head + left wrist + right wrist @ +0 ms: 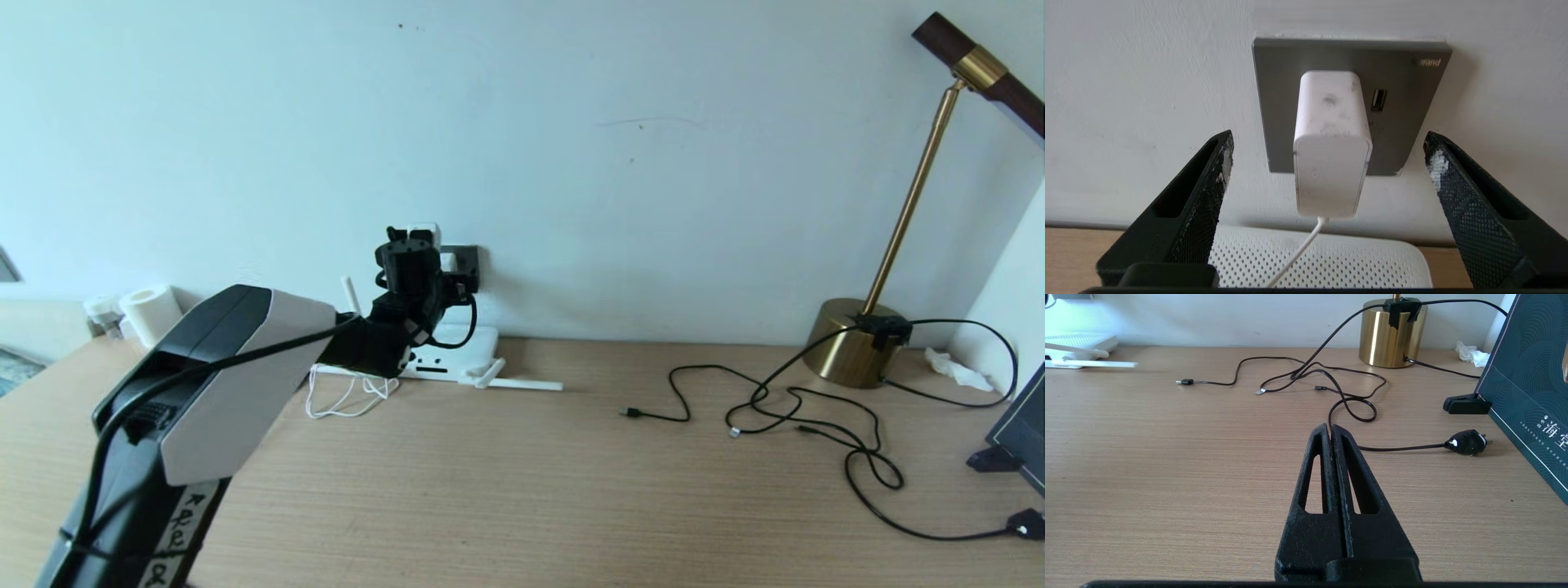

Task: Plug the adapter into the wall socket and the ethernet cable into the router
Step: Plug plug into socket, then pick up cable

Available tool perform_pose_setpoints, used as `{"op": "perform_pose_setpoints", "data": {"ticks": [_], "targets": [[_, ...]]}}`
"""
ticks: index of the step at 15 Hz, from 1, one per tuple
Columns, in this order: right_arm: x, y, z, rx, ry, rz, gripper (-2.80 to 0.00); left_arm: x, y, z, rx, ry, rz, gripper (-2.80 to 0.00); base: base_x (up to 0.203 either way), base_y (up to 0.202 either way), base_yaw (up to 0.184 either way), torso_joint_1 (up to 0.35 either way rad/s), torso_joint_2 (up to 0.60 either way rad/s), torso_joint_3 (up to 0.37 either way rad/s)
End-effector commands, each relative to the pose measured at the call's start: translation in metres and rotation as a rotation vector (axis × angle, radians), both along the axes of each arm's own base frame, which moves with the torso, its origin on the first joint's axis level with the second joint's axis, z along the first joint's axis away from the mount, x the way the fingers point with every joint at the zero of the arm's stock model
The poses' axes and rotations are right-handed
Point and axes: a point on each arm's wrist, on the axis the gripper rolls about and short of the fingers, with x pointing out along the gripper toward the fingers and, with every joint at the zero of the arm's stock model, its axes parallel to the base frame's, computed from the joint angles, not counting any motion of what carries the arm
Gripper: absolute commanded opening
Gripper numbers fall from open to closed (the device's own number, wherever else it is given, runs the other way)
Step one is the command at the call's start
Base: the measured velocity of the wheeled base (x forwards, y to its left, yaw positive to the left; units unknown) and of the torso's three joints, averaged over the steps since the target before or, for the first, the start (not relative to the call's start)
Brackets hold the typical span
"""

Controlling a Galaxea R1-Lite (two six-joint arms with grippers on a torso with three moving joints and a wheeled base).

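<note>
Broad wooden tabletop [522,490] running along a pale wall, carrying everything but the socket. At the far right corner, a brass lamp [853,347], thin black cables [784,408] looping out from its base across the right half. Against the back edge, left of centre, the router [457,351], lying flat with one stick antenna upright and another laid out to the right, close under the outlet, probably so the short white cord [347,400] can reach. Just above it on the wall, the wall socket [1404,106], dark grey, with the adapter [1331,163] standing out from its face, seemingly pushed fully home, cord hanging down toward the router.

Left gripper [1327,179] raised to the socket, claw spread wide, one finger on each side of the adapter and touching neither; looks like a release after seating, so the first half of the job appears done. Right gripper [1331,433] low over the front part of the tabletop, fingers pressed together, holding nothing, idle.

No thick ethernet cable with a clear clip identifiable among the thin leads; router ports not visibly occupied, so the second half judged outstanding.
</note>
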Motion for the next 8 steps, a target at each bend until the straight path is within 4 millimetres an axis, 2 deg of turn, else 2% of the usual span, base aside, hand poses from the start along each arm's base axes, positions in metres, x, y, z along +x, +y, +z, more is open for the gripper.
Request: {"op": "perform_pose_setpoints", "data": {"ticks": [1, 2, 5, 6, 8], "targets": [[0.001, 0.000, -0.003, 0.000, 0.010, -0.001, -2.80, -0.021, 0.002, 0.013, 0.001, 0.004, -0.011, 0.00, 0.000, 0.000, 0.000, 0.000, 0.00, 0.000], [0.001, 0.000, -0.003, 0.000, 0.010, 0.000, -2.80, -0.036, 0.003, 0.022, 0.003, 0.010, -0.024, 0.00, 0.000, 0.000, 0.000, 0.000, 0.00, 0.000], [0.001, 0.000, -0.003, 0.000, 0.010, 0.000, -2.80, -0.092, 0.001, 0.070, -0.010, -0.023, -0.083, 0.00, 0.000, 0.000, 0.000, 0.000, 0.00, 0.000], [0.001, 0.000, -0.003, 0.000, 0.010, 0.000, -2.80, -0.114, 0.002, 0.084, -0.012, -0.031, -0.108, -2.80, 0.000, 0.000, 0.000, 0.000, 0.00, 0.000], [0.001, 0.000, -0.003, 0.000, 0.010, -0.001, -2.80, -0.161, 0.005, 0.103, -0.014, -0.033, -0.155, -2.80, 0.000, 0.000, 0.000, 0.000, 0.00, 0.000]]}}
